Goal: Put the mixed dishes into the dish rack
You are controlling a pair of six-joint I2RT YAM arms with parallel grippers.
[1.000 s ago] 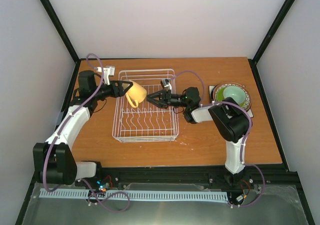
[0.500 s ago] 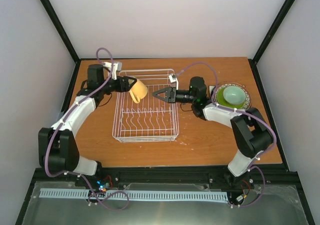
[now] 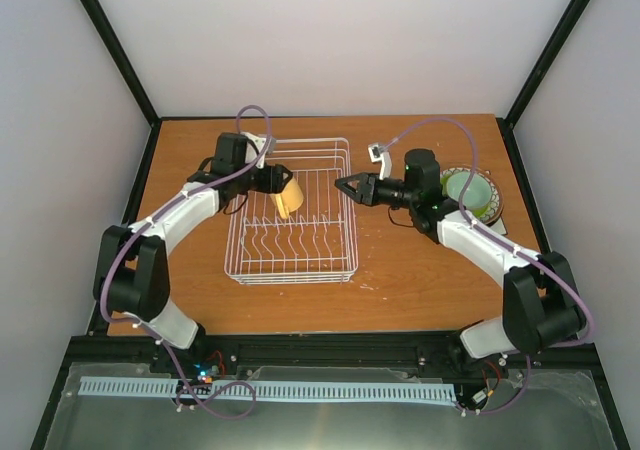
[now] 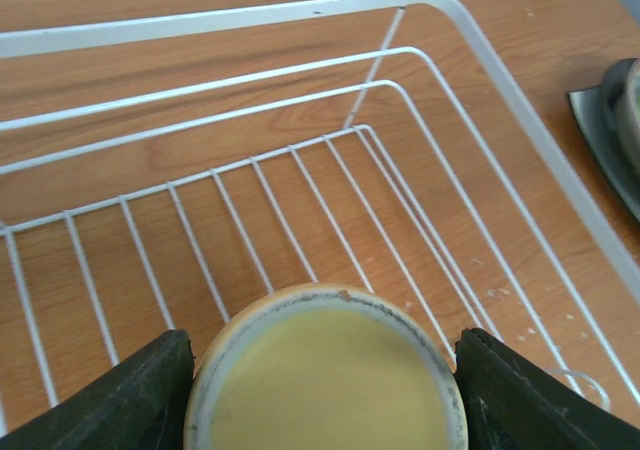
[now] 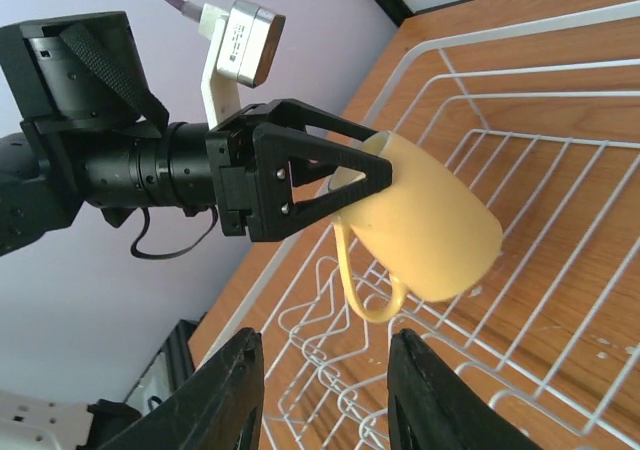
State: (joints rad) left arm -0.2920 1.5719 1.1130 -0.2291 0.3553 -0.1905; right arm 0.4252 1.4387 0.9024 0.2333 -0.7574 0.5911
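Wooden table (image 3: pixel 400 290), dish rack (image 3: pixel 300 245), stacked dishes (image 3: pixel 472 192)

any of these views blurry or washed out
Top external: evenly lit, sharp across the dish rack. Left wrist: the yellow cup near the lens looks soft; the dish rack behind is crisp. Right wrist: its own fingers blur at the bottom edge.

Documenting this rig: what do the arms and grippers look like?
The left arm and right arm have white shells, black joints and purple cables. The left gripper and right gripper have black triangular fingers; a white camera block tops each wrist.
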